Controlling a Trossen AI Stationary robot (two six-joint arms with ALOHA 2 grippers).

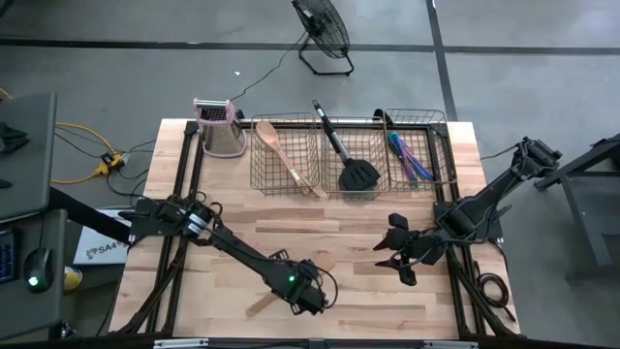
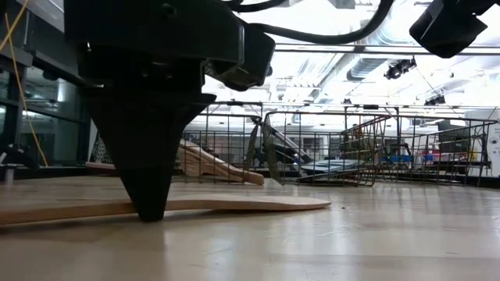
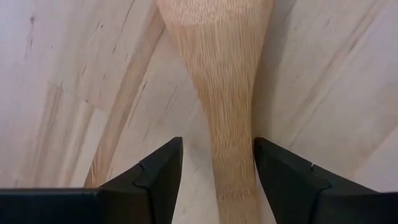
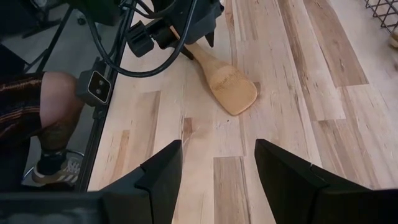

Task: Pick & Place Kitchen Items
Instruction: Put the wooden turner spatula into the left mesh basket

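While the left gripper (image 1: pixel 302 294) straddles the wooden spatula (image 3: pixel 221 81) near the desk's (image 1: pixel 387 310) front edge, fingers unclenched, not yet grasping, the right gripper (image 1: pixel 397 254) hovers released near the right edge.

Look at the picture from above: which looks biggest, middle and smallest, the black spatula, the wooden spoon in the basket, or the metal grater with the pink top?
1 and 2. Black spatula and light wooden spoon: about equally long, too close to rank.
3. Metal box grater with pink top: clearly shortest, though wider.
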